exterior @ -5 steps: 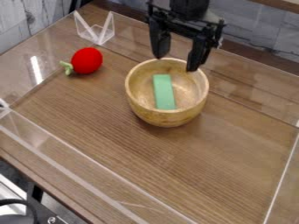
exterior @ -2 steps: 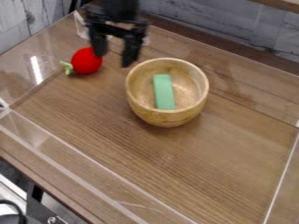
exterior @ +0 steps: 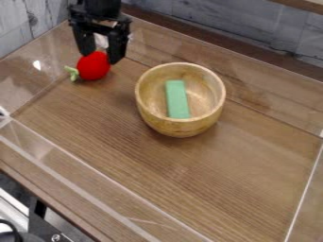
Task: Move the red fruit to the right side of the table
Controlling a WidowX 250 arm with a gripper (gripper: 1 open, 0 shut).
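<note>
the black fingers [exterior: 82,42] of the gripper [exterior: 100,43] stand wide apart and point straight down, one to each side above the red fruit [exterior: 93,65]; nothing is held between them. whether the fingertips touch the fruit cannot be told, but the fruit sits on the wood just below them, its top partly hidden by the right finger.

the red fruit lies near the far left corner of the table [exterior: 190,180], close to the left acrylic wall, with its green leafy stem [exterior: 72,70] pointing toward that wall.

well apart from the fruit, toward the middle of the table, stands a round wooden bowl [exterior: 180,117]. a green block [exterior: 177,98] lies inside it, flat on the bottom, its long side running from the far rim toward the near rim. the bowl holds only that.

the table is brown wood grain. clear acrylic walls [exterior: 89,203] rise along its edges, most plainly seen along the near edge and the left edge. behind the far edge runs a pale grey brick-like wall [exterior: 240,24]. at the near left corner, below the table, some dark gear [exterior: 25,227] shows, too cut off to name.
</note>
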